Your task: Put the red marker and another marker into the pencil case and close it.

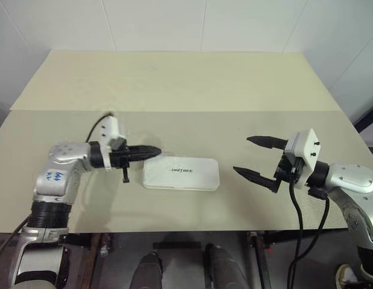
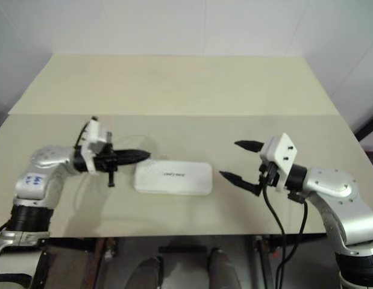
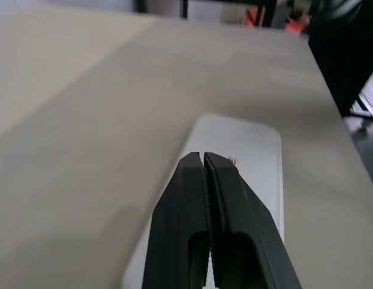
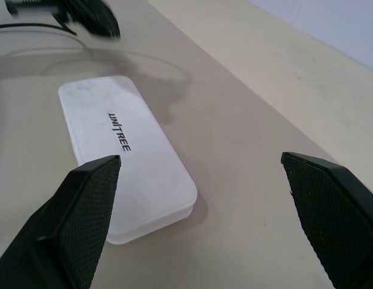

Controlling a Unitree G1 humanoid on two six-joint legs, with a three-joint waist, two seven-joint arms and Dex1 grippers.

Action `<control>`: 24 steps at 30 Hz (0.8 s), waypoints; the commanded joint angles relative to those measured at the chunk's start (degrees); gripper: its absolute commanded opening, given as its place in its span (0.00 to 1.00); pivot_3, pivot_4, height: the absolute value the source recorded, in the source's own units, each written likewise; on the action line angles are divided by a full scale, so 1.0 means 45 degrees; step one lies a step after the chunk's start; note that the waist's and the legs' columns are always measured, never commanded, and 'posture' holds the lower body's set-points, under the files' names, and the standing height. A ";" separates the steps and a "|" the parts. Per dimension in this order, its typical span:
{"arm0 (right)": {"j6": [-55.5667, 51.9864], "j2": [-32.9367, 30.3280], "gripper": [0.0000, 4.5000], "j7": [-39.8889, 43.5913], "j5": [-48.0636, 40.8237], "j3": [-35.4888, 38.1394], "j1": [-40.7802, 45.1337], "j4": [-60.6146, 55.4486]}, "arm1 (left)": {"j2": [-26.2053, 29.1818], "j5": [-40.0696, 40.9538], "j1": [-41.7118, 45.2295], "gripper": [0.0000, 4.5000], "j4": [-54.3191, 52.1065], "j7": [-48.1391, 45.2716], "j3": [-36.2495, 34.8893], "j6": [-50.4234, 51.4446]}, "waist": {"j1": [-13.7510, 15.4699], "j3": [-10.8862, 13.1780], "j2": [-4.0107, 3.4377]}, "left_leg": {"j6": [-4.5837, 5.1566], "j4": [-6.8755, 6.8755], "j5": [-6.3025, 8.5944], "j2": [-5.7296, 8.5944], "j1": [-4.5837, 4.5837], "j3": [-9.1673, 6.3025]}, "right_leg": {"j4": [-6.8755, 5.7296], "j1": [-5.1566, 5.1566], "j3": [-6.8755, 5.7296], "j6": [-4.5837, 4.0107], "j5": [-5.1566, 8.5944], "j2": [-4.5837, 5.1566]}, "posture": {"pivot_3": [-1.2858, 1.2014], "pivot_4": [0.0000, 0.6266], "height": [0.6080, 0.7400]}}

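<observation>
**Above the table: case closed, both grippers empty**

Above the case's far left corner, the left gripper (image 1: 151, 149) hovered, fingers nearly together, holding nothing. The pencil case (image 1: 181, 173) lay closed between the grippers. The right gripper (image 1: 252, 156) stood wide apart, empty, well clear.

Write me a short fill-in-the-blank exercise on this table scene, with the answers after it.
1. The pencil case lies on the table with its lid ____.
2. The dark lettering on the lid reads ____.
3. The jaws of the right gripper are ____.
4. The jaws of the left gripper, above the end of the case, are ____.

Missing words: closed; UNITREE; open; shut
</observation>
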State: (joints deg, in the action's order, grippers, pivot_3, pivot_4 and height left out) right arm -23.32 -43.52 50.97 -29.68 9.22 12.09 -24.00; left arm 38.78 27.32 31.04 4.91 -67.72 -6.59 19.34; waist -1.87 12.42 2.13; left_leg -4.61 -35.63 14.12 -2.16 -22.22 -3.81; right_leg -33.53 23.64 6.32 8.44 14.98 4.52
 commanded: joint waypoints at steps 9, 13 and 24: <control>0.0552 -0.0249 1.00 0.0213 -0.0300 0.1111 -0.0139 0.0367 | 0.1423 0.1091 -0.1341 0.88 -0.1459 0.0231 -0.2263 0.0386 | -0.0023 0.0000 0.0000 | -0.0003 0.0004 0.0001 0.0000 0.0004 0.0001 | 0.0004 0.0001 0.0000 -0.0004 0.0003 0.0000 | 0.52 0.24 1.00; 0.0627 -0.0581 1.00 0.0614 -0.0410 0.1321 0.0287 0.0623 | 0.1689 0.1153 -0.1680 1.00 -0.1372 -0.0074 -0.2465 0.0276 | -0.0026 0.0001 0.0000 | -0.0004 -0.0001 0.0000 0.0000 0.0004 0.0002 | 0.0017 -0.0001 0.0001 -0.0006 0.0004 0.0000 | 0.52 0.24 1.00; 0.1011 -0.0977 1.00 0.1953 -0.0595 0.1156 0.0905 0.1031 | 0.2096 0.0840 -0.2024 1.00 -0.1470 -0.0651 -0.2231 -0.0546 | -0.0064 0.0002 -0.0002 | -0.0005 0.0016 0.0001 -0.0003 0.0001 0.0006 | 0.0029 0.0003 0.0000 -0.0014 0.0009 0.0001 | 0.52 0.24 1.00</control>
State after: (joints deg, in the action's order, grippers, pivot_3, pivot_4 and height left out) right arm -20.03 -46.92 58.79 -31.60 13.91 15.42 -18.26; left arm 47.28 31.19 21.39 -0.10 -69.98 -15.80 18.86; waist -2.15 12.43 2.12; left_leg -4.63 -35.55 14.13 -2.17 -22.21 -3.78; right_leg -33.41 23.65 6.32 8.38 15.02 4.52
